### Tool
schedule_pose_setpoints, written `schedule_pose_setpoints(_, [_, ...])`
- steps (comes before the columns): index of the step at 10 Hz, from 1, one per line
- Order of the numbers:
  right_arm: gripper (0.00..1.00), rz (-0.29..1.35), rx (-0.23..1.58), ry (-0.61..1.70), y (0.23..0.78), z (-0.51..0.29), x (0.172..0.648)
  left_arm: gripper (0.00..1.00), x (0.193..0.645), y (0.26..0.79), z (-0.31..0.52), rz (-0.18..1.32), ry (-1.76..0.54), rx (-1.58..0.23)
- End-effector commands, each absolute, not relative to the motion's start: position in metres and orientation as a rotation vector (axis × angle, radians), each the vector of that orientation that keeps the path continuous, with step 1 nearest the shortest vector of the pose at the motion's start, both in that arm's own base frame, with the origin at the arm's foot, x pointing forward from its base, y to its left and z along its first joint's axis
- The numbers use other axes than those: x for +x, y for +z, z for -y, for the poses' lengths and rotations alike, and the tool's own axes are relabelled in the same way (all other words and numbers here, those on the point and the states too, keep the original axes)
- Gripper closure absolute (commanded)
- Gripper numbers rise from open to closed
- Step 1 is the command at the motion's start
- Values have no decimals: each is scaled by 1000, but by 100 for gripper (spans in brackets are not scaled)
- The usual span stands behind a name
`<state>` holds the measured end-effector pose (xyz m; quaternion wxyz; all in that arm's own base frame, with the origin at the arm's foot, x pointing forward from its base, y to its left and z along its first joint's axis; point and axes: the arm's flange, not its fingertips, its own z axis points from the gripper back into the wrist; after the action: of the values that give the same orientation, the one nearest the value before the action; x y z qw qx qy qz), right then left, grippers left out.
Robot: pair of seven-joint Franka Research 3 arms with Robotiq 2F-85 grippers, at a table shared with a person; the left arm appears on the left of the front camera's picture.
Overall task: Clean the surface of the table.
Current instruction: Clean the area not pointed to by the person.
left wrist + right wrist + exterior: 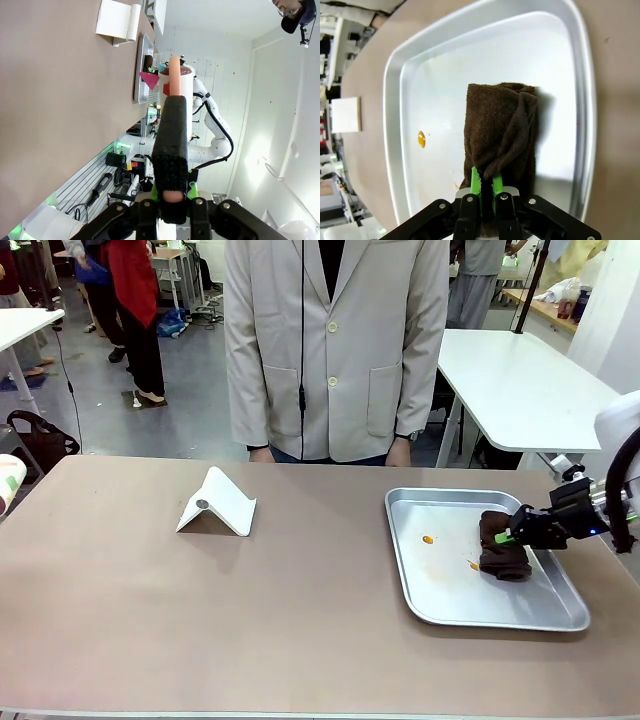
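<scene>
The brownish table (250, 610) carries a shiny metal tray (400, 560) at the right. A dark brown cloth (503, 550) lies bunched in the tray, and my right gripper (505, 537) is shut on its near edge. From the right wrist, the green fingertips (476, 181) pinch the cloth (502, 125) low over the tray (392, 100). Two small orange spots (428, 539) mark the tray floor left of the cloth. My left gripper (170, 197) is shut on a black foam-covered stick (170, 145) with a salmon-pink core, held off the table (50, 100).
A folded white stand (218, 503) sits left of centre on the table. A person in a pale jacket (335, 350) stands at the far edge with hands at the table's rim. A white-topped table (520, 385) stands behind at the right.
</scene>
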<state>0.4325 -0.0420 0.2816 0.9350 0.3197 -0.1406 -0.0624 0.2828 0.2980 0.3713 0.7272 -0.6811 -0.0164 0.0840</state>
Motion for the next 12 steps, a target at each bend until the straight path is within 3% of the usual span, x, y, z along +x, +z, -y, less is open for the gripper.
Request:
schedule_pose_setpoints(1, [90, 250, 664, -69, 262, 22, 434, 78, 284, 377, -297, 44, 204, -1514])
schedule_pose_setpoints(12, [90, 112, 664, 213, 251, -86, 430, 78, 284, 377, -297, 44, 204, -1514])
